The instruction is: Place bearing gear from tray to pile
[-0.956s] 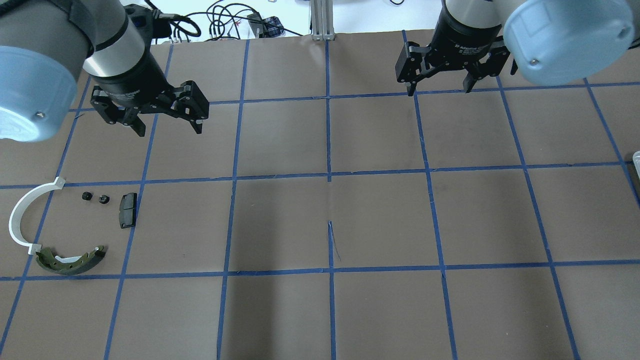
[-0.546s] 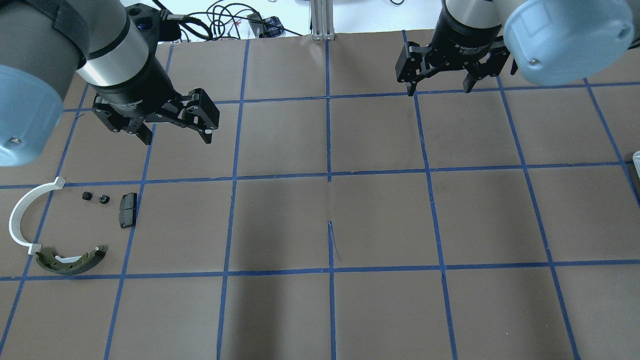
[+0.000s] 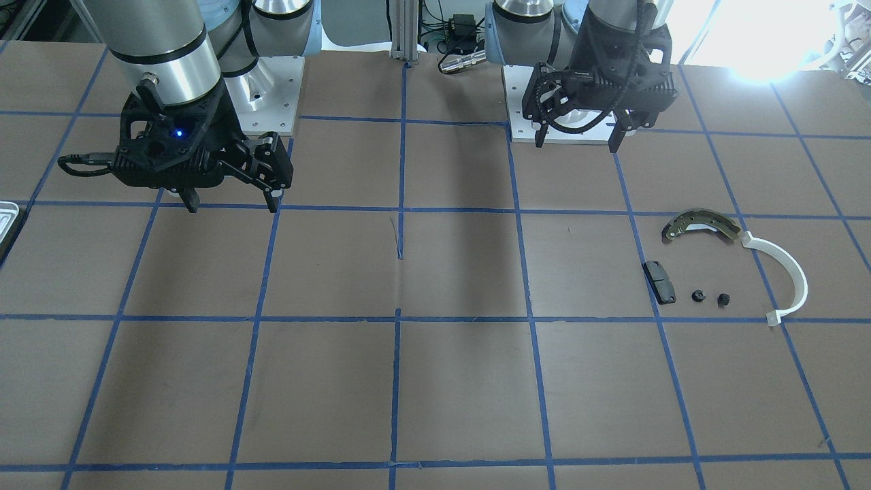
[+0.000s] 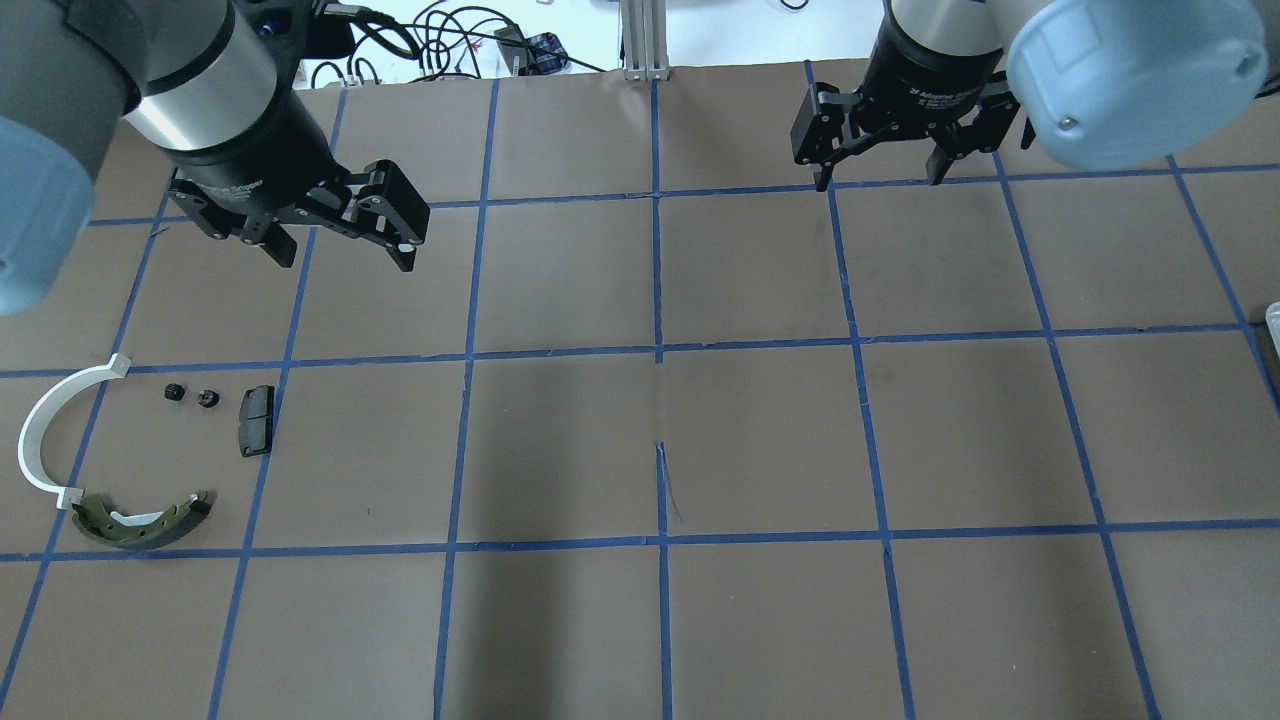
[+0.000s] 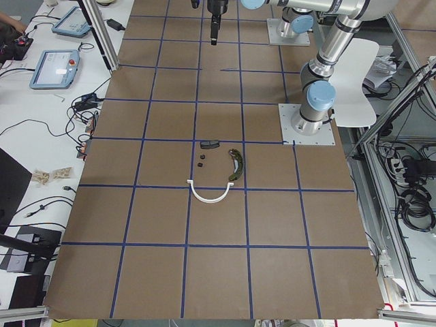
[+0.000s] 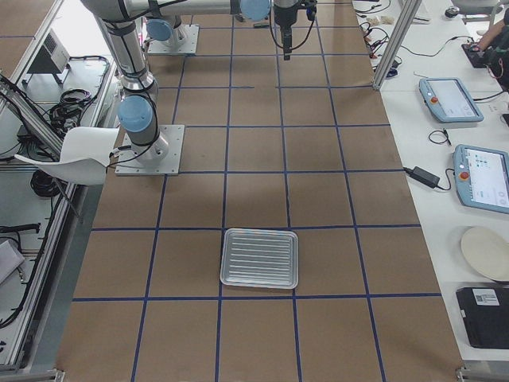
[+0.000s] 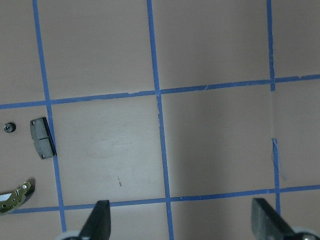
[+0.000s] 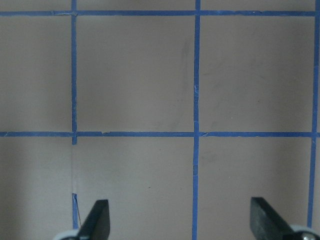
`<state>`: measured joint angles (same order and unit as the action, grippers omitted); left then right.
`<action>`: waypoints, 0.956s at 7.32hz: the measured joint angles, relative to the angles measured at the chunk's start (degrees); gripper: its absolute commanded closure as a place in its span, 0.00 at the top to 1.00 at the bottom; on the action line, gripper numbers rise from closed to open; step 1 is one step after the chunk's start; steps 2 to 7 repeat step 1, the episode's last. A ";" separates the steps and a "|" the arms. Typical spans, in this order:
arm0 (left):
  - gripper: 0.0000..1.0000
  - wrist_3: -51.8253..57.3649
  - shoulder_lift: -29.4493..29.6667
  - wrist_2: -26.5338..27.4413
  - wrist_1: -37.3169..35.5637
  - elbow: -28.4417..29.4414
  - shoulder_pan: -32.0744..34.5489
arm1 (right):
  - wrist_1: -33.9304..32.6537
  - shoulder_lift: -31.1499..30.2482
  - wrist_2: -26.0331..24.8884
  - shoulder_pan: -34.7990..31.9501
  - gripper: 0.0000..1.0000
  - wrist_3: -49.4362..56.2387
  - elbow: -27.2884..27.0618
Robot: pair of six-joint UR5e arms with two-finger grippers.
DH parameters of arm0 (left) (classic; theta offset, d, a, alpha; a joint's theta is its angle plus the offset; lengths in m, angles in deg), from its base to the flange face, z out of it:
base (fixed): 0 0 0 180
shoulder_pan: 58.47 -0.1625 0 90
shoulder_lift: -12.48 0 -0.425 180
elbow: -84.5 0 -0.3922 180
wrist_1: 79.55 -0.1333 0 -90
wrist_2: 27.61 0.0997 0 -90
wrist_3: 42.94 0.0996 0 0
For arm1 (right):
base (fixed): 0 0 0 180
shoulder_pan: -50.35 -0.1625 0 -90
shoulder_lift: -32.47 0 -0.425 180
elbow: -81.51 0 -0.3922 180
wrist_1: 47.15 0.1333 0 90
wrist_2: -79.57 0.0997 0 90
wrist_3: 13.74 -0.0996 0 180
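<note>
- Left tool [image 4: 343,257]: its fingers are spread wide with nothing between them. It hangs above the table at 10 o'clock in the overhead view. Its wrist camera shows the fingertips [image 7: 99,220] far apart over bare paper.
- Right tool [image 4: 880,183]: also wide open and holding nothing, at 1 o'clock in the overhead view. A small blue light [image 3: 178,133] glows on its camera mount.
- White lettering [image 4: 938,95] on the right tool's body seems to begin "2F Adaptive"; the rest is too small to read.
- Pile [image 4: 208,398]: it lies at 8 o'clock on the table, at 7 o'clock from the left tool and well apart from it.
- In the pile, a black pad [image 4: 255,420] lies beside a tape line, with two small black round pieces [image 4: 174,392] near it at 10 o'clock.
- A white arc [image 4: 35,440] curves at 9 o'clock from the pad. A brake shoe [image 4: 140,522] lies at 7 o'clock, one end just beside the arc's lower end.
- In the left wrist view one round piece looks toothed like a gear; I cannot tell which is the bearing gear.
- Tray [image 6: 259,258]: it sits at the table's 3 o'clock edge, where the overhead view shows only its rim. The right side camera shows its ribbed floor.
- Table [image 4: 760,440]: it is covered in brown paper and squared off with blue tape [image 4: 658,280].
- Room: side benches carry touch-screen pendants [image 6: 449,99], cables [image 5: 88,102] and a plate [image 6: 485,253]. A white chair [image 6: 79,151] stands by the robot's base.
</note>
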<state>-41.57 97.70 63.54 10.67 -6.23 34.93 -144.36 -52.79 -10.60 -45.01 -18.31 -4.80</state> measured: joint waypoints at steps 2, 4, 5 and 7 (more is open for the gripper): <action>1.00 0.09 0.15 -0.08 0.03 0.19 -0.03 | 0.00 0.00 0.00 0.00 1.00 0.00 0.00; 1.00 0.09 0.15 -0.08 0.03 0.19 -0.03 | 0.00 0.00 0.00 0.00 1.00 0.00 0.00; 1.00 0.09 0.15 -0.08 0.03 0.19 -0.03 | 0.00 0.00 0.00 0.00 1.00 0.00 0.00; 1.00 0.09 0.15 -0.08 0.03 0.19 -0.03 | 0.00 0.00 0.00 0.00 1.00 0.00 0.00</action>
